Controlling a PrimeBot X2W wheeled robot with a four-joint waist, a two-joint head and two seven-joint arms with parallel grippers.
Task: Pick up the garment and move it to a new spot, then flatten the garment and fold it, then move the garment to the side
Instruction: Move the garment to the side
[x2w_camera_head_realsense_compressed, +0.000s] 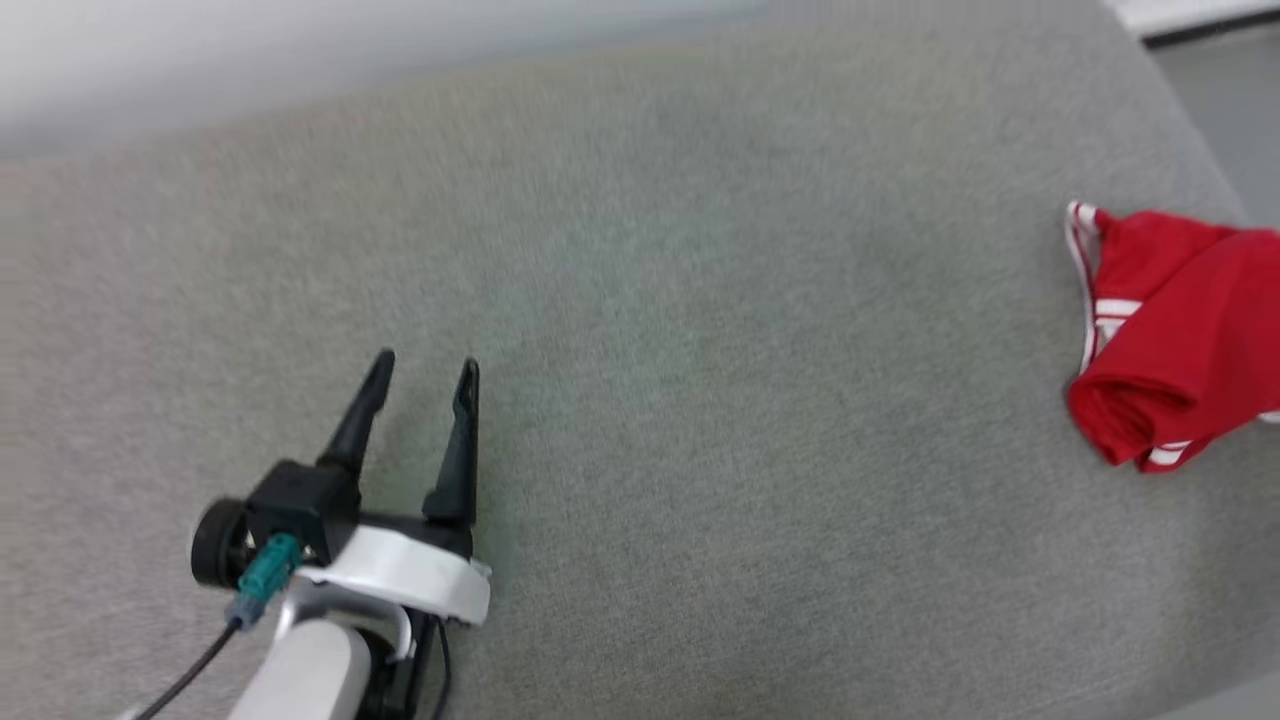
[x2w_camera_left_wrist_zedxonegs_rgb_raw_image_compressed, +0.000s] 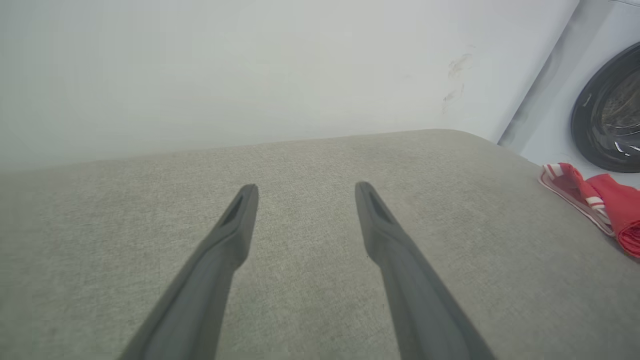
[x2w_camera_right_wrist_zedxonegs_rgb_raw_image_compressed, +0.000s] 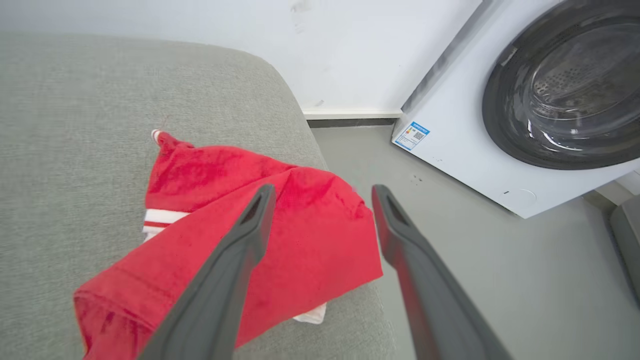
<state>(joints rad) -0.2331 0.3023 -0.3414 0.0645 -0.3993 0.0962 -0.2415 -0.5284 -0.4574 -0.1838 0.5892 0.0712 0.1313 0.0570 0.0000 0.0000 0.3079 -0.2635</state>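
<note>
The garment (x2w_camera_head_realsense_compressed: 1180, 330) is a red shirt with red-white striped trim, lying bunched and folded at the right edge of the grey cushioned surface (x2w_camera_head_realsense_compressed: 700, 330). From the left wrist the garment (x2w_camera_left_wrist_zedxonegs_rgb_raw_image_compressed: 607, 205) sits far off to the right. My left gripper (x2w_camera_head_realsense_compressed: 425, 375) hovers open over bare fabric at the lower left, well away from the shirt; its fingers (x2w_camera_left_wrist_zedxonegs_rgb_raw_image_compressed: 240, 220) are spread with nothing between them. My right gripper (x2w_camera_right_wrist_zedxonegs_rgb_raw_image_compressed: 322, 195) stands open just above the garment (x2w_camera_right_wrist_zedxonegs_rgb_raw_image_compressed: 305, 250), its jaws apart over the shirt's right edge and holding nothing.
A white washing machine (x2w_camera_right_wrist_zedxonegs_rgb_raw_image_compressed: 480, 150) with a dark round door (x2w_camera_right_wrist_zedxonegs_rgb_raw_image_compressed: 565, 85) stands on the grey floor (x2w_camera_right_wrist_zedxonegs_rgb_raw_image_compressed: 450, 260) right of the cushion. A pale wall (x2w_camera_left_wrist_zedxonegs_rgb_raw_image_compressed: 250, 70) runs behind. The cushion's right edge drops off just beside the shirt.
</note>
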